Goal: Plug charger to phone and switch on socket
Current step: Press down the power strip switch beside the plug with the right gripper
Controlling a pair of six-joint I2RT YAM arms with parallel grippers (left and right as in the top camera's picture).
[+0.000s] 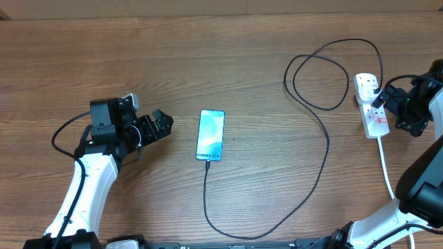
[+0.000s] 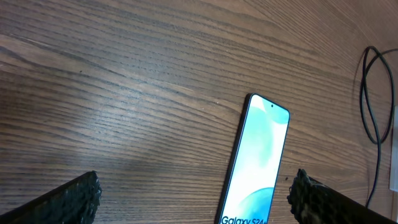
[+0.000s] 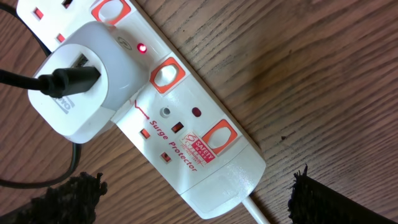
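The phone (image 1: 210, 135) lies flat mid-table, teal screen lit, "Galaxy" text at its near edge; it also shows in the left wrist view (image 2: 256, 162). The thin black charger cable (image 1: 320, 159) runs from the phone's near edge in a long loop to a white adapter (image 3: 78, 84) plugged into the white socket strip (image 1: 372, 107), also in the right wrist view (image 3: 186, 143). A small red light glows on the strip (image 3: 142, 48). My left gripper (image 1: 160, 126) is open, left of the phone. My right gripper (image 1: 387, 104) is open, over the strip.
The strip's thick white cord (image 1: 387, 173) runs toward the near right edge. The charger cable makes a second loop at the far right (image 1: 325, 69). The wooden table (image 1: 104, 55) is bare in its far left corner.
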